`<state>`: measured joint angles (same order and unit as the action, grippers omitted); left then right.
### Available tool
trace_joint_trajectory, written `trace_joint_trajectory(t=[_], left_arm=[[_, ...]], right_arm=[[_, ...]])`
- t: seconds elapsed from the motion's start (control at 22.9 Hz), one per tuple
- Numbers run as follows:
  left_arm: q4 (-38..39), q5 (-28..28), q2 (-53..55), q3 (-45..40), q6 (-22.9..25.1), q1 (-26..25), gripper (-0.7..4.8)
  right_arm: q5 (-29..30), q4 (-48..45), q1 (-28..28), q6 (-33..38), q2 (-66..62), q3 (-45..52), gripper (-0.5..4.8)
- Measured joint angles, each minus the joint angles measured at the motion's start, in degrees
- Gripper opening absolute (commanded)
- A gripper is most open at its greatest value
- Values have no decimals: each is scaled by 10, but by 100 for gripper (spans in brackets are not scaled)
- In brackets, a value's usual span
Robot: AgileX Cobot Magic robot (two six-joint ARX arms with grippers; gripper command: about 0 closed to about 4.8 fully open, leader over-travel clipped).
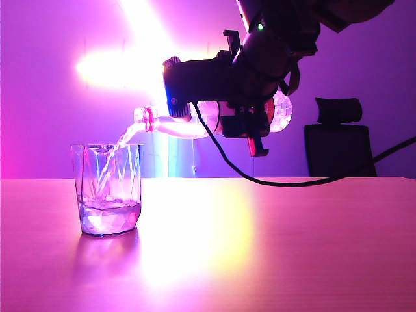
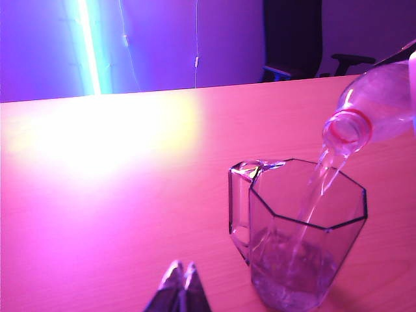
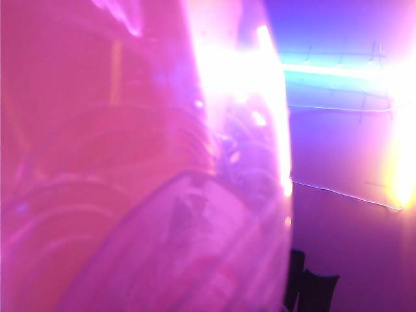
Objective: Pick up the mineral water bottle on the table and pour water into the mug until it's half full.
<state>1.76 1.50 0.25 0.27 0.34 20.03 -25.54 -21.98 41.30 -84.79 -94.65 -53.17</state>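
Item: pouring step, in progress.

Mineral water bottle: held nearly level above the tabletop, neck with its red ring tipped slightly downward toward the mug. Mouth sat just above and beside the mug's rim, not touching it. The bottle body filled most of the right wrist view as a blurred pink mass.

Right pincer: clamped on the bottle's middle, arm reaching in from the upper right of the exterior view. Its fingers themselves were largely lost against the dark wrist housing; the grip was judged from the bottle hanging there with no other support.

Water: a thin clear stream ran from the bottle mouth into the mug. A shallow pool lay in the base, judged at roughly a quarter to a third of the height, glare making the level hard to read.

Mug: clear faceted glass, upright on the tabletop at the left of the exterior view. A handle showed on its side in the left wrist view.

Left pincer: tips together, empty, raised above the tabletop just beside the mug and apart from it.

Step assessed: pouring, short of the half mark.

Next move, assessed: the tilt held steady until the level neared halfway, then the bottle rolled back upright promptly, allowing for the last of the stream; mouth kept over the rim to avoid spill on the tabletop.
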Motion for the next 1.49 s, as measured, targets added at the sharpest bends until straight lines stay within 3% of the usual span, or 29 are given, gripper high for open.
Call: trace_joint_trajectory(t=[0.87, 1.22, 1.49], left_arm=[[0, 0, 0, 0, 0, 0, -2], [0, 0, 0, 0, 0, 0, -2], [0, 0, 0, 0, 0, 0, -2]], right_arm=[[6, 0, 0, 11, 0, 0, 237], [33, 0, 16, 124, 0, 0, 238], [41, 2, 15, 317, 7, 0, 238]])
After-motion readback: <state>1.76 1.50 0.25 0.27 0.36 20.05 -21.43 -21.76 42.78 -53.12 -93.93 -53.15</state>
